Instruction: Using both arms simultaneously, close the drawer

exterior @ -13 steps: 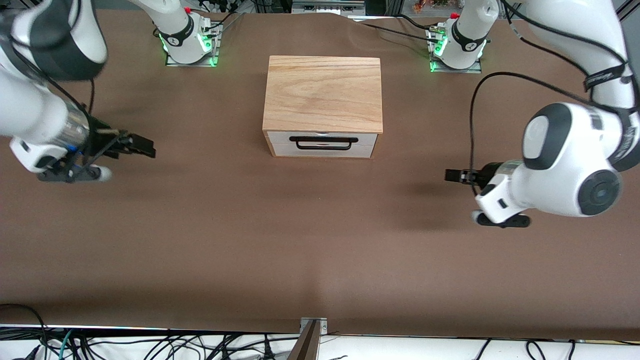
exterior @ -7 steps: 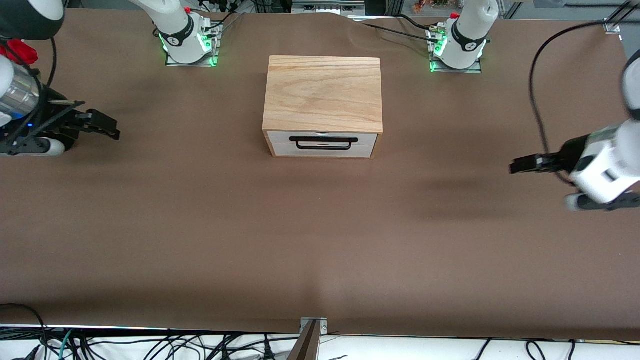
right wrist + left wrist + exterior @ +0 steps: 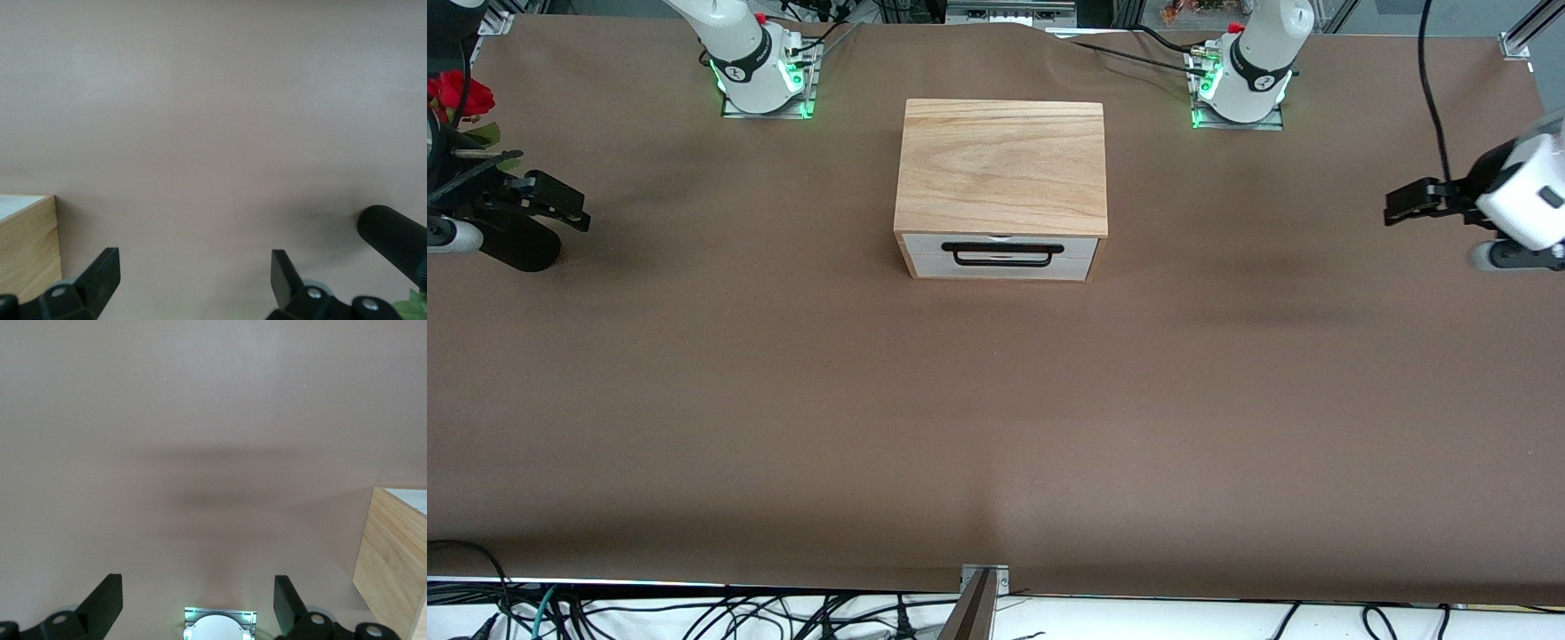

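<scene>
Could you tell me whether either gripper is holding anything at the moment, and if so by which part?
Nothing is held. The left gripper and right gripper are both open and empty, apart from the shut drawer.

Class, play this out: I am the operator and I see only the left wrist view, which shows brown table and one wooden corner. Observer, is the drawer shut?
Observer: From the front view, the drawer has its white front flush with the box; it looks shut.
Operator: Where is the right claw?
Observer: The right claw hangs over the right arm's end of the table, apart from the box, open and empty.
Operator: And where does my left claw sit on the table?
Observer: The left claw hangs over the left arm's end, also apart from the box.
</scene>
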Robot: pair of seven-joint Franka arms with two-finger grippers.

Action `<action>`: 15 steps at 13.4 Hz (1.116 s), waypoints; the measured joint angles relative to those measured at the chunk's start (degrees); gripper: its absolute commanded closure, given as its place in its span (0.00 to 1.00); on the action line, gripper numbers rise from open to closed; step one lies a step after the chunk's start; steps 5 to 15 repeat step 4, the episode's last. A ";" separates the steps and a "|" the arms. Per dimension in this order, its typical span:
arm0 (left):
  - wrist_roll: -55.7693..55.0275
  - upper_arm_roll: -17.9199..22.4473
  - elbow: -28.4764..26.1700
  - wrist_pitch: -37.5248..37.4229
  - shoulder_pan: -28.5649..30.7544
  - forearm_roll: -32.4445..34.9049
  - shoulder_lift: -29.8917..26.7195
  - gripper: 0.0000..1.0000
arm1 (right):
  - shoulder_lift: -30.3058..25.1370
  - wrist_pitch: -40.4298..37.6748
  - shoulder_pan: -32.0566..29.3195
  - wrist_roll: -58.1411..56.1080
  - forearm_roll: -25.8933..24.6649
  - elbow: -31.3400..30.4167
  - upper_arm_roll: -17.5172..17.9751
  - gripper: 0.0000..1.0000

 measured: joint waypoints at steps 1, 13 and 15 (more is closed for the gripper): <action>0.00 -0.10 -1.02 1.68 0.03 -0.75 -0.04 0.00 | 0.01 0.00 0.00 0.00 -0.04 0.00 0.24 0.00; 3.06 -0.01 -3.55 5.50 0.81 -3.05 -0.55 0.00 | 0.01 -0.10 -0.01 0.00 -0.06 0.00 0.37 0.00; 3.06 -0.01 -3.55 5.50 0.81 -3.05 -0.55 0.00 | 0.01 -0.10 -0.01 0.00 -0.06 0.00 0.37 0.00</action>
